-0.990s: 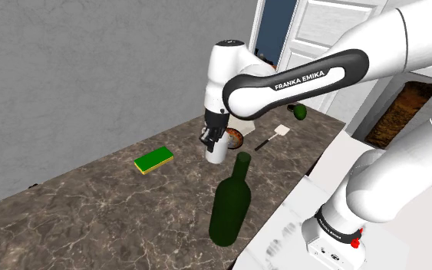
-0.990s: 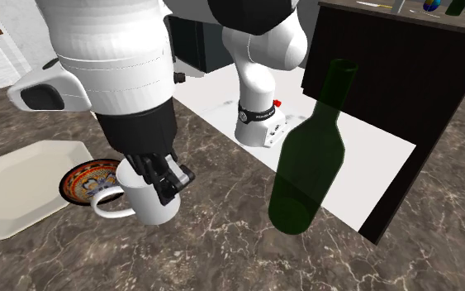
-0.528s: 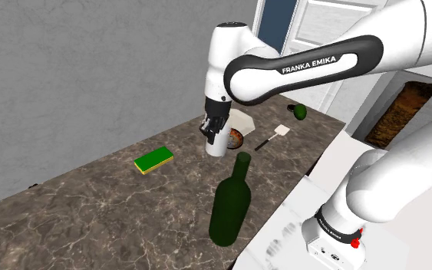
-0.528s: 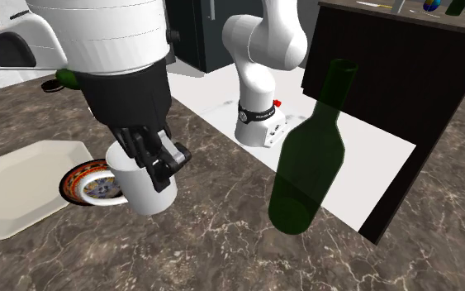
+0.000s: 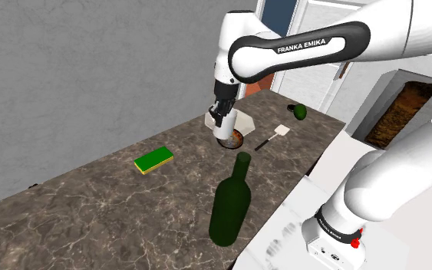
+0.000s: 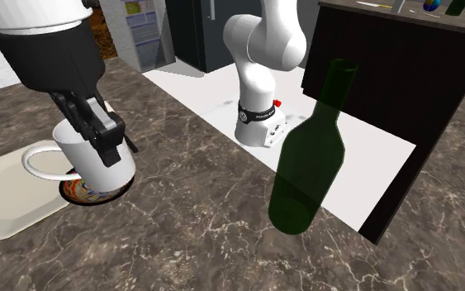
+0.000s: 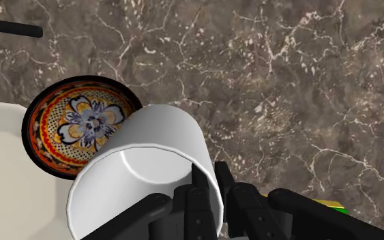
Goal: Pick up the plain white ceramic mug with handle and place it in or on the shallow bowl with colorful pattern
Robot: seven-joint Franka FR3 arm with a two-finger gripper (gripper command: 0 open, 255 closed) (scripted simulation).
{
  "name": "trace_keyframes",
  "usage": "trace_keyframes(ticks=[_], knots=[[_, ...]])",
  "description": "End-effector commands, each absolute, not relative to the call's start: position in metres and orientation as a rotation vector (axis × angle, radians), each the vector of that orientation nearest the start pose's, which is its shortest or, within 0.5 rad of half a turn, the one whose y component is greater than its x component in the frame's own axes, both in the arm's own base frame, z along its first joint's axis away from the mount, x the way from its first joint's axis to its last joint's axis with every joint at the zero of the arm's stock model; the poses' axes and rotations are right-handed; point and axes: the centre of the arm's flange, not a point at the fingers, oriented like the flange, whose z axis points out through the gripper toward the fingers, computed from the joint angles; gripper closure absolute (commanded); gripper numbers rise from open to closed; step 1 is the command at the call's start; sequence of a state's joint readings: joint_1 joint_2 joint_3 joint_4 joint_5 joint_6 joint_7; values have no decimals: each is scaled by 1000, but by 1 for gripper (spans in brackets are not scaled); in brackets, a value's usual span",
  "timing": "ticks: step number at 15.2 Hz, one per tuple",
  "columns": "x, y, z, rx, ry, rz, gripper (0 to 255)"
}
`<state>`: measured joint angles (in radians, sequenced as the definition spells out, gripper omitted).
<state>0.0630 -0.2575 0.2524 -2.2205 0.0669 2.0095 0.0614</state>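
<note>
The white mug (image 6: 94, 157) hangs in the air, handle (image 6: 34, 157) pointing to the second exterior view's left. My gripper (image 6: 102, 136) is shut on its rim, one finger inside and one outside the wall (image 7: 207, 191). The mug (image 5: 223, 130) hovers just over the near edge of the shallow patterned bowl (image 6: 80, 193), which rests on the marble counter beside a white plate. In the wrist view the mug (image 7: 149, 163) covers part of the bowl (image 7: 74, 129), whose blue flower centre shows.
An octagonal white plate (image 6: 7, 198) touches the bowl's far side. A tall green bottle (image 5: 231, 201) stands near the counter's front edge. A green-yellow sponge (image 5: 153, 159), a white spatula (image 5: 274, 136) and a dark green fruit (image 5: 300, 112) lie around.
The gripper has lifted the mug and carried it toward the bowl and plate; it now hangs over the bowl's edge instead of beside it.
</note>
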Motion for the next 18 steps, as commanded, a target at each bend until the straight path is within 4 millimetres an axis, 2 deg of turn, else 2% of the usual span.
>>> trace_keyframes(ticks=[1, 7, 8, 18], knots=[[467, 135, 486, -3118, -346, -61, 255], [508, 68, 497, -3118, -346, -61, 255], [510, 64, 497, -3118, -346, -61, 255], [510, 64, 445, -3118, -346, -61, 255]])
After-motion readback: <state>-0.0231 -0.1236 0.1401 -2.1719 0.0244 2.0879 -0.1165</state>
